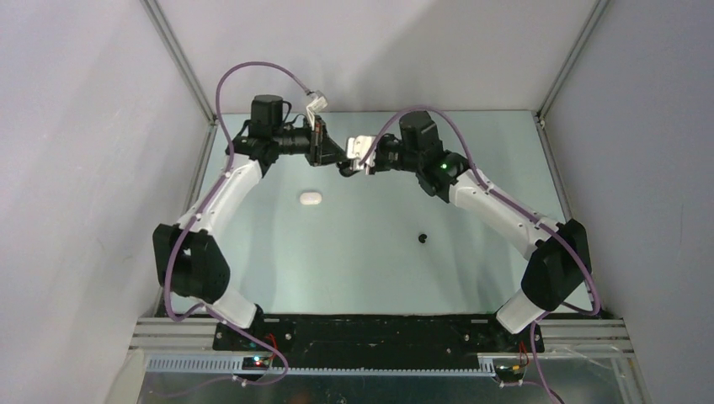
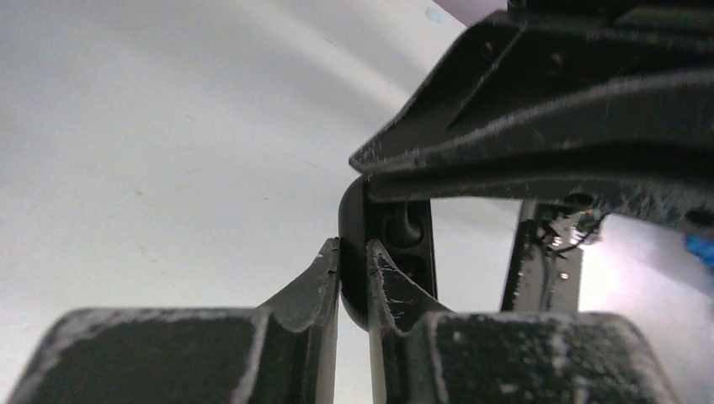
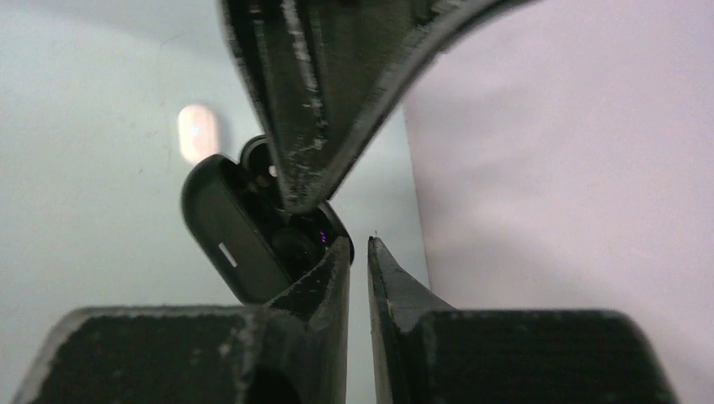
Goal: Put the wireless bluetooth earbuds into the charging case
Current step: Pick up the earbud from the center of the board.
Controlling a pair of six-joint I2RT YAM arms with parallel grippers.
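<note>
The black charging case (image 3: 221, 225) hangs open above the table at the back centre, where both arms meet. My left gripper (image 2: 354, 249) is shut on the case's edge (image 2: 352, 210). In the right wrist view a dark round shape (image 3: 295, 249) lies in the case's well beside a small purple light; I cannot tell if it is an earbud. My right gripper (image 3: 360, 244) stands just right of the case, its jaws a narrow slit apart with nothing between them. One black earbud (image 1: 423, 238) lies alone on the table, right of centre.
A white pill-shaped case (image 1: 311, 199) lies shut on the table below the left gripper (image 1: 340, 162) and shows as a pale blur (image 3: 196, 132) in the right wrist view. Grey walls stand on three sides.
</note>
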